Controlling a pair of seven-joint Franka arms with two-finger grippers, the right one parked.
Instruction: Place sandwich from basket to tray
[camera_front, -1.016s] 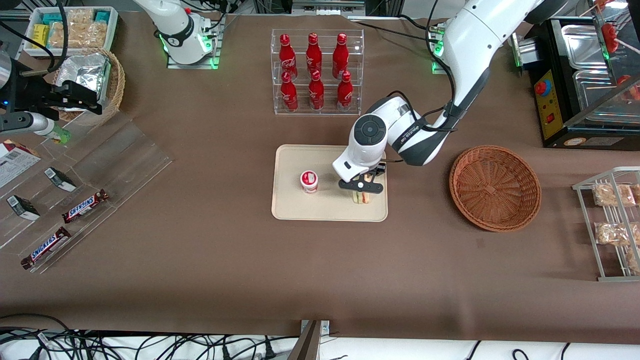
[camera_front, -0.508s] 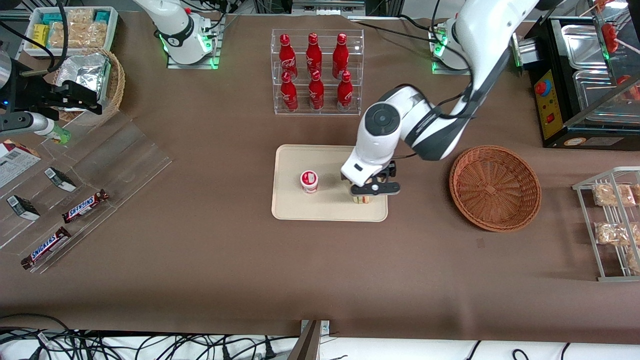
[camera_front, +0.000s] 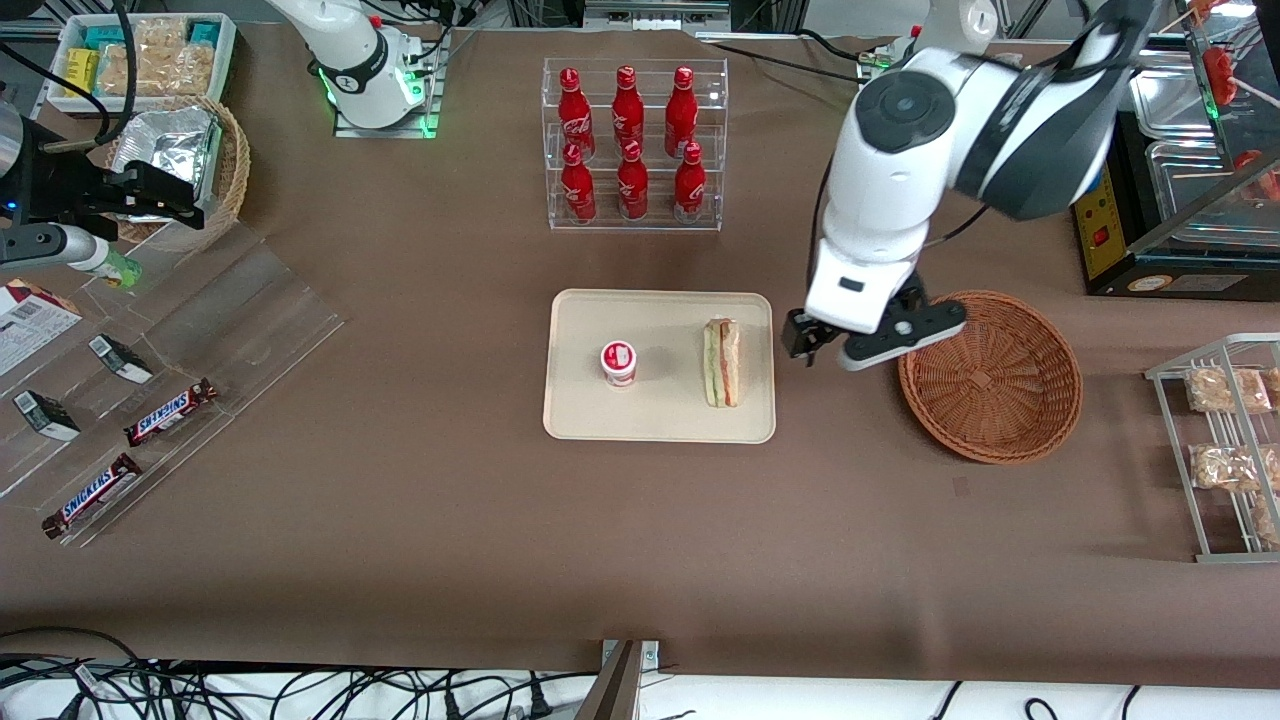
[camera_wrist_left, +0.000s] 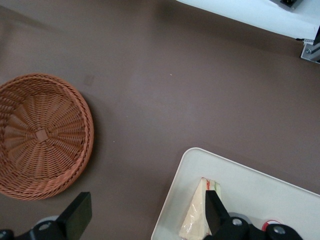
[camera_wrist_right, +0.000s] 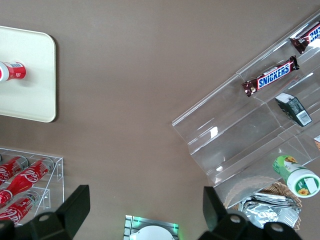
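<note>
Change: since the earlier front frames my pincer (camera_front: 862, 343) has left the sandwich (camera_front: 722, 362) and risen between tray (camera_front: 575, 420) and basket (camera_front: 990, 375).
Front view: sandwich lies on the tray beside a red-lidded cup (camera_front: 619, 362); basket holds nothing.
Left wrist view: pincer (camera_wrist_left: 145, 215) fingers apart, gripping nothing, above the tabletop (camera_wrist_left: 190, 90).
Progress: I judge placement done; only retreat remains.

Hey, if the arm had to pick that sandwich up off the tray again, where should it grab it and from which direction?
Probably from straight above, jaws closing across the two flat bread faces near the middle of the sandwich. It stands on edge on the tray, filling layers facing up, so its long sides are free and the small cup sits well apart. The gripper hangs open between tray and basket.
</note>
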